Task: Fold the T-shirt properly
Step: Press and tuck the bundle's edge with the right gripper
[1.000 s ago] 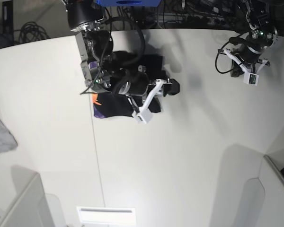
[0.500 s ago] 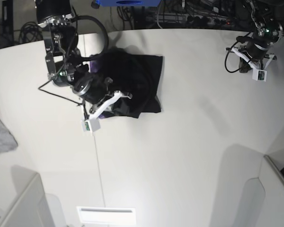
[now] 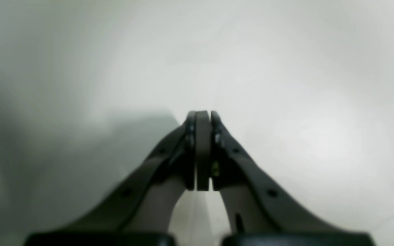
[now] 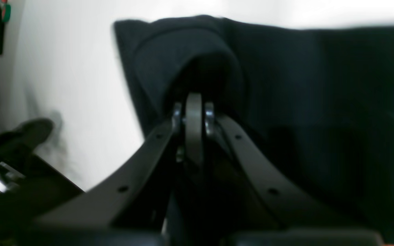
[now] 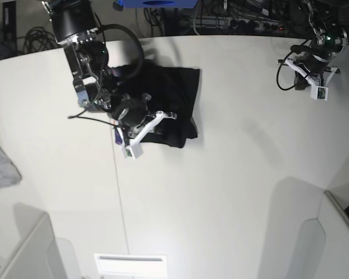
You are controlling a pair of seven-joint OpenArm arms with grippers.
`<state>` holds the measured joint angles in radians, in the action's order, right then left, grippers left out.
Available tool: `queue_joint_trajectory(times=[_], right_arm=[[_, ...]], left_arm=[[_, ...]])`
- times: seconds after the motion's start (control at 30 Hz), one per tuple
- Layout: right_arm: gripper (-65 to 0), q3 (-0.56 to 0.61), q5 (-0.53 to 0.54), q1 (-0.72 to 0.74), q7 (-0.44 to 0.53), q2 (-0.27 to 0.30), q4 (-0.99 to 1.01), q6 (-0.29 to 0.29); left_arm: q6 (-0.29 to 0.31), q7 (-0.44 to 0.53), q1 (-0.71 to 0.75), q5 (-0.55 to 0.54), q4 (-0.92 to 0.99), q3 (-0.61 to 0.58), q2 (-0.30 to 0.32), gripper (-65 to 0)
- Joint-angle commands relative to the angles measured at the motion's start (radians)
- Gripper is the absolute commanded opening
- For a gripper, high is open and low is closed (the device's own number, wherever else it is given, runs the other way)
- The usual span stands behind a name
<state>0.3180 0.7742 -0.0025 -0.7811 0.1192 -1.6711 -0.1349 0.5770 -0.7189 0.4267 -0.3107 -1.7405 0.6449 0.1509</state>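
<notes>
**On the worktop, far left: T-shirt bunched, right tool over it**

On the white worktop [image 5: 221, 174], base view: the black T-shirt [image 5: 173, 99] lies in a folded, rumpled heap near the far edge, left of centre. A sliver of purple print peeks out at its left edge by the arm.

Right tool [image 4: 194, 102]: fingers pressed together, no gap visible in the wrist view. Tips sit right at a raised hump of black cloth. Can't tell whether any fabric is pinched between them; the cloth arches over and behind the tips, and the picture is dark and soft there. In the base view the right arm [image 5: 87, 64] reaches down from the top left and covers the shirt's left part; its white camera mount hangs over the shirt's near-left corner.

Left tool [image 3: 202, 118]: fingers together, nothing between them, only bare blurred worktop ahead in the wrist view. In the base view that arm [image 5: 314, 58] sits at the far right corner, well apart from the shirt.

Grey cloth [image 5: 0, 165] at the left edge of the base view, well apart from the shirt.
</notes>
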Motion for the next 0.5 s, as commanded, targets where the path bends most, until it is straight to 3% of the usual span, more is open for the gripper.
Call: queue_joint_trajectory(times=[0.0,0.17,0.33,0.47], right_arm=[[-65.0,0.002,0.012,0.023,0.012,-0.013,-0.007,0.008],[-65.0,0.016,0.012,0.069,0.005,-0.074,0.068,0.008],[-65.0,0.174,0.012,0.112,0.005,-0.062,0.015,0.005],[-65.0,0.154,0.012,0.081,0.005,0.021,-0.099,-0.127]], left_arm=[[0.005,0.018,-0.001,-0.009,-0.014,0.005,0.011,-65.0],[0.005,0.018,0.001,-0.009,-0.016,0.005,0.013,-65.0],[0.005,0.018,0.001,-0.009,-0.016,0.011,0.013,-65.0],[0.005,0.018,0.002,-0.009,-0.016,0.014,0.014,-65.0]])
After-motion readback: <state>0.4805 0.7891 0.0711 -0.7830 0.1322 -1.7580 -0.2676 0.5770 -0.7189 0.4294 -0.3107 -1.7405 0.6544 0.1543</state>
